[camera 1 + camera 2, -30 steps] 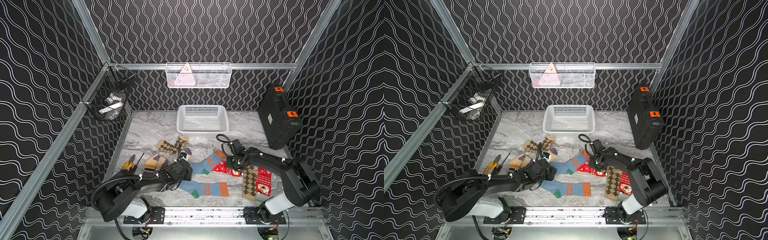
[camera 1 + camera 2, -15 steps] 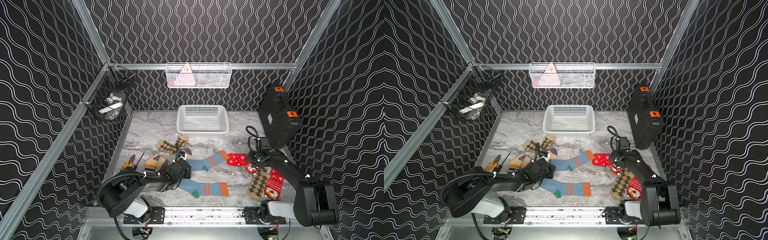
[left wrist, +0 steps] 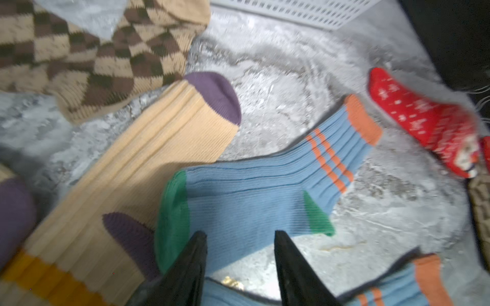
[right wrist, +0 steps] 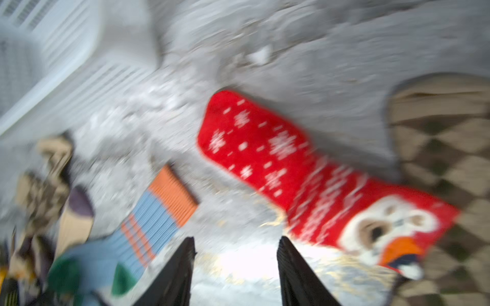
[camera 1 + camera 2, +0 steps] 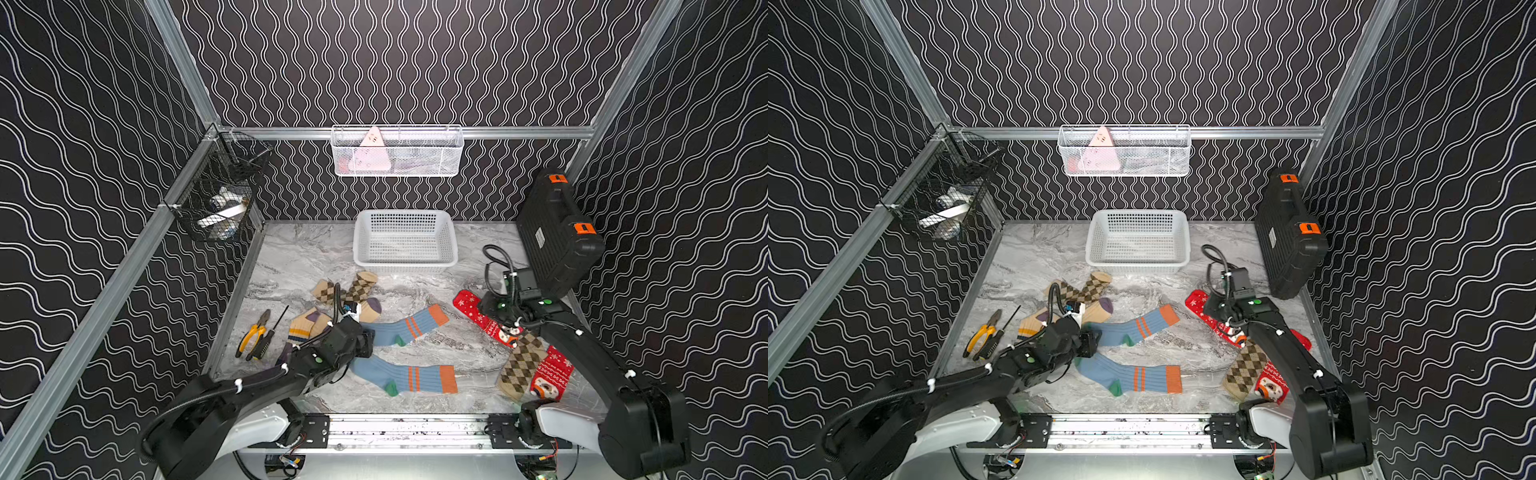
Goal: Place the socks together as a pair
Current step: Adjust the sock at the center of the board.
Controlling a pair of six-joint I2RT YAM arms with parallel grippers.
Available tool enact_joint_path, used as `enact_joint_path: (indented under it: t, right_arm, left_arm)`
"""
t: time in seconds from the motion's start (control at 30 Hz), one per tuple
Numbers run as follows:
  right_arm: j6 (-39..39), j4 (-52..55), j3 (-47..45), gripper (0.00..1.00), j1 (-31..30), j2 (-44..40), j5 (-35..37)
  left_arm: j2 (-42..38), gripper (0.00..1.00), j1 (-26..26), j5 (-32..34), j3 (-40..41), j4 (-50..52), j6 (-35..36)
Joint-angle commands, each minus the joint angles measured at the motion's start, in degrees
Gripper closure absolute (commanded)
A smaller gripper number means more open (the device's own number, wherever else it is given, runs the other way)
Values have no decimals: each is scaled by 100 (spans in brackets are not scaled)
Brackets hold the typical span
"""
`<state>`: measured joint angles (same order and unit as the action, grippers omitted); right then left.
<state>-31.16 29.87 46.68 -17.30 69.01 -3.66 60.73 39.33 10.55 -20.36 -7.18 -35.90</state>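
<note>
Your left pincer (image 3: 238,234): jaws apart, empty, over green toe end of blue orange-striped knit sock (image 3: 252,190). Long axis runs away from pincer toward orange cuff. Its matching blue sock (image 5: 407,376) just beside on marble worktop (image 5: 299,257). Left arm nearer. Right pincer (image 4: 236,238): jaws spread, empty.

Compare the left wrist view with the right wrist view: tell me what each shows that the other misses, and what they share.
Only the left wrist view: the left gripper, open over the toe end of a blue sock, and a second blue sock. Only the right wrist view: the right gripper, open above bare table. Both: that first blue sock, the red Christmas sock, the cream sock with the purple toe and the white basket.
</note>
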Motion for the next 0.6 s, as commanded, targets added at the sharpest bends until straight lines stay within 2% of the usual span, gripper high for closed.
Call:
enact_joint_path:
  t: [0.0, 0.17, 0.4, 0.47, 0.57]
  right_arm:
    - [-317, 437, -122, 47, -706, 78, -124]
    - [-598, 497, -486, 49, -1675, 406, -56]
    - [-820, 371, -919, 50, -2197, 433, -147]
    - [-903, 265, -976, 52, -2369, 513, -196]
    - [-986, 58, -1054, 62, -2544, 675, -188]
  left_arm:
    - [-499, 52, 4, 78, -26, 777, -50]
    - [-804, 51, 3, 56, 259, 1096, -223]
    - [-917, 51, 2, -22, 492, 1165, -347]
    - [-806, 51, 1, -33, 443, 1159, -336]
    - [-726, 51, -4, -68, 441, 1054, -351]
